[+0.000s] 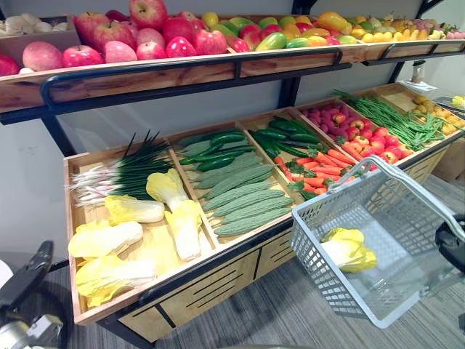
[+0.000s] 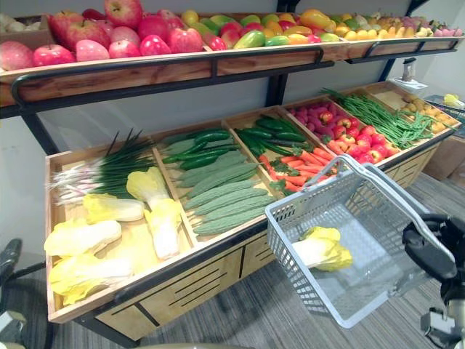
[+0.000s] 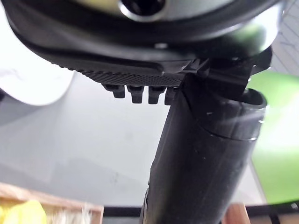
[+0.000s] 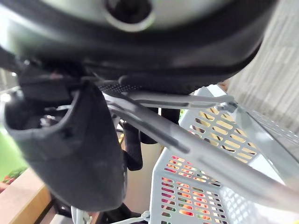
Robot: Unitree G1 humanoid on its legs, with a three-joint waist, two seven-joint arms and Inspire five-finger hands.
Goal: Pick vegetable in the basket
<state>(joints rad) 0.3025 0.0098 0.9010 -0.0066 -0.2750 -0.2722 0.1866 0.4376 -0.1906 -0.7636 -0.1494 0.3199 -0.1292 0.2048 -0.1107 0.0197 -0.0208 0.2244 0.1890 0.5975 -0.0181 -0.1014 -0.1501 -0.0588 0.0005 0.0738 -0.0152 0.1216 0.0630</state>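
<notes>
One cabbage (image 1: 347, 251) sits in the basket (image 1: 378, 218), held beside the stall (image 1: 211, 287) by its handle (image 4: 187, 144) in the curled fingers of the right hand (image 2: 429, 251), ready for more.

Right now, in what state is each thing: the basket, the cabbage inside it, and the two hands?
Basket: tilted, hanging by its handle, not empty.
Cabbage: lying loose in the basket's low corner.
Right hand: closed round that handle.
Left hand: low beside the stand, holding nothing.
</notes>
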